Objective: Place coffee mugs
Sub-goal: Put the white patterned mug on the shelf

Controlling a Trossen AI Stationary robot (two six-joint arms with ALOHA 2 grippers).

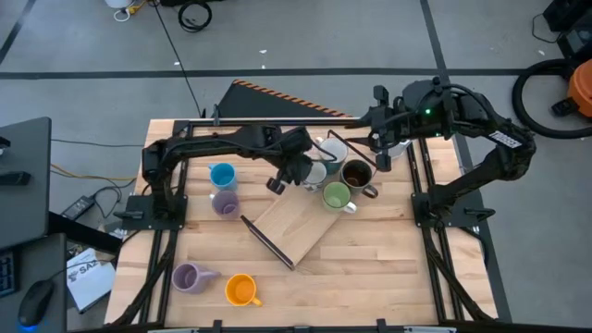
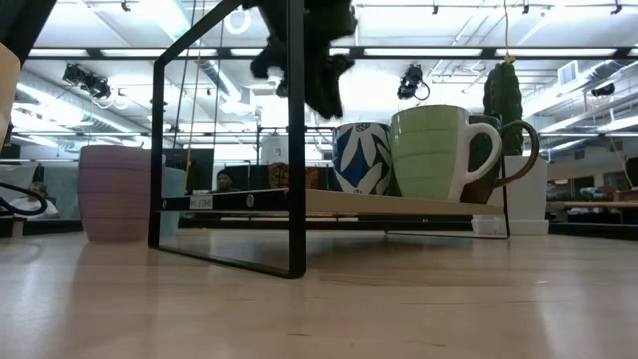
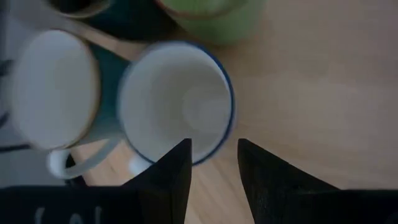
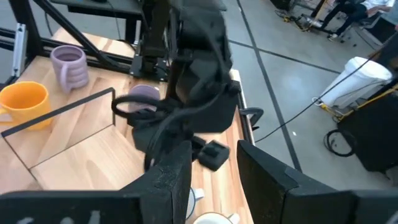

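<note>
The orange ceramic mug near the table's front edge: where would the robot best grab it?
Probably by the rim wall, from above. The orange ceramic mug stands upright, mouth open to the ceiling, so one finger can go inside and one outside. Its handle points toward the front right, so grip the opposite wall, away from it.

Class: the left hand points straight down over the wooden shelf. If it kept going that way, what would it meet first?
Most likely the blue-rimmed mug: the left hand hangs open just above its rim, fingers straddling the near edge. Depth is unclear.
</note>
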